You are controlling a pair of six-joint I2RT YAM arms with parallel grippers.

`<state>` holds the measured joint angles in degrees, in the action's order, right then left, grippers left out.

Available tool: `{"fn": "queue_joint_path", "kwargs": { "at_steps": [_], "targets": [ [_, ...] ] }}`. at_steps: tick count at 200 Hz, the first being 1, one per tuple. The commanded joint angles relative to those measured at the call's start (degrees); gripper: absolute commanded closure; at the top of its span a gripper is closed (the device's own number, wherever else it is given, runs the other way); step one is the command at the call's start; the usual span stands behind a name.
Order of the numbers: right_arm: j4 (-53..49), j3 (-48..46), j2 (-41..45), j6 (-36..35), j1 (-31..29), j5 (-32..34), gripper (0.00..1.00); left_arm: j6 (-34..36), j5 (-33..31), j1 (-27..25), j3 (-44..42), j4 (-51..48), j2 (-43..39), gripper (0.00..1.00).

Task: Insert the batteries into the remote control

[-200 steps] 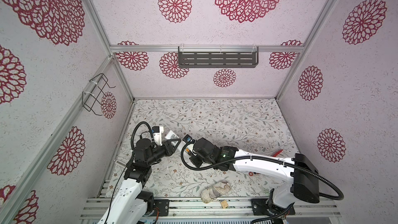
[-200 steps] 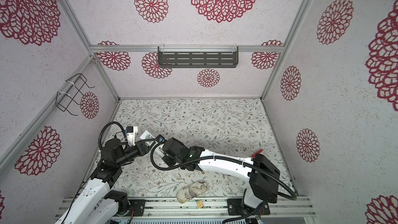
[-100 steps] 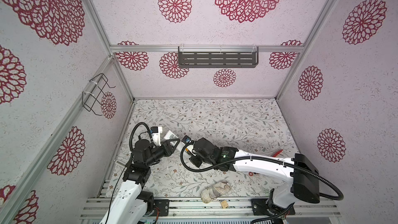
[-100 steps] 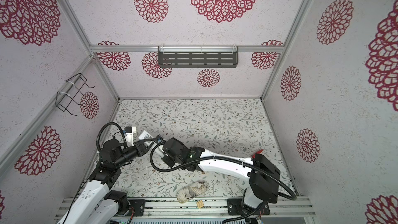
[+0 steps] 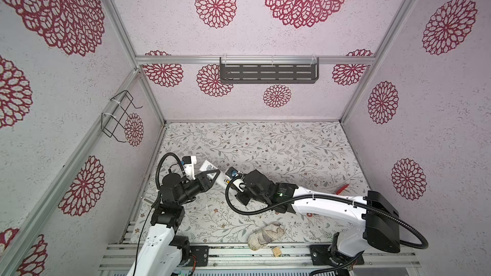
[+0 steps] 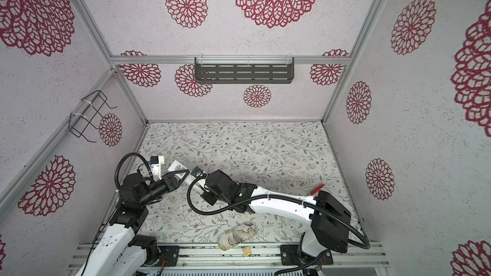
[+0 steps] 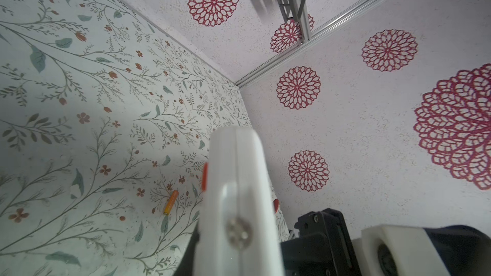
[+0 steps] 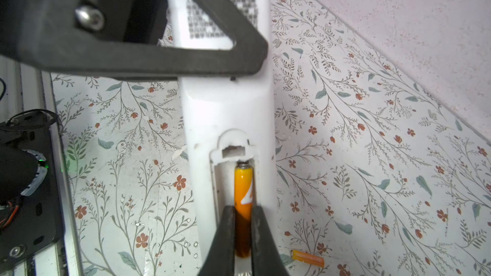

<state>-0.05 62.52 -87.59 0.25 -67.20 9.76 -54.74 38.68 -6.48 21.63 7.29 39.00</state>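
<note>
On your left, the left gripper (image 5: 215,174), matte black with open triangular fingers, is clamped across the slim white rectangular plastic remote control (image 5: 208,167). In the right wrist view one finger (image 8: 159,62) lies flat over the remote's smooth back, just beside the printed QR-code sticker (image 8: 220,9).

In both top views the remote's long axis runs on a diagonal. Its sticker end points toward the far left corner and its open end toward the right arm, with the back turned up. It sits over the floral-printed counter (image 5: 265,142), held up clear of it.

The hollow battery compartment (image 8: 233,155) is uncovered at that near end.

Next comes the right gripper (image 8: 243,224). Its dark tapered fingers are closed on a slim orange cylindrical battery (image 8: 243,187) with a glossy skin. That battery lies lengthwise in one channel of the compartment, parallel to the remote's long axis. Its pale metal tip sits right at the contact at the compartment's inner end, and the channel beside it shows bare white plastic.

A second orange battery (image 8: 307,257) lies flat on the counter, near the remote but apart from it and roughly crosswise to it.

Further right, a crumpled beige patterned cloth bundle (image 5: 267,234) rests at the counter's front edge. A slim red tool (image 5: 344,187) lies near the right wall.
</note>
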Motion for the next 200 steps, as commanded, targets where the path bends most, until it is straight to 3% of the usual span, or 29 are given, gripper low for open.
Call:
{"fn": "queue_joint_path", "kwargs": {
  "at_steps": [1, 28, 98, 146, 200],
  "targets": [
    [0.6, -2.8, -2.1, -1.5, 1.2, -0.9, 0.89, -15.2, 18.6, -0.4, 1.6, 20.3, -1.6, 1.00],
    [-0.4, -2.3, -2.7, -1.6, 1.3, -0.9, 0.89, -18.3, 20.2, -0.3, 1.6, 25.1, -0.6, 1.00],
    [-4.5, -1.6, -3.8, -2.4, 1.4, 1.9, 0.89, -18.6, 20.8, 0.1, 2.3, 24.8, -1.5, 1.00],
    [-6.2, -1.6, -2.6, -2.8, 1.5, 3.2, 0.87, -10.7, 20.0, 1.5, 4.2, 12.7, -1.9, 1.00],
    [-8.0, -1.5, -1.4, -3.5, 1.5, 2.7, 0.81, -7.0, 17.8, 2.3, 4.6, 7.9, -0.5, 1.00]
  ]
}}
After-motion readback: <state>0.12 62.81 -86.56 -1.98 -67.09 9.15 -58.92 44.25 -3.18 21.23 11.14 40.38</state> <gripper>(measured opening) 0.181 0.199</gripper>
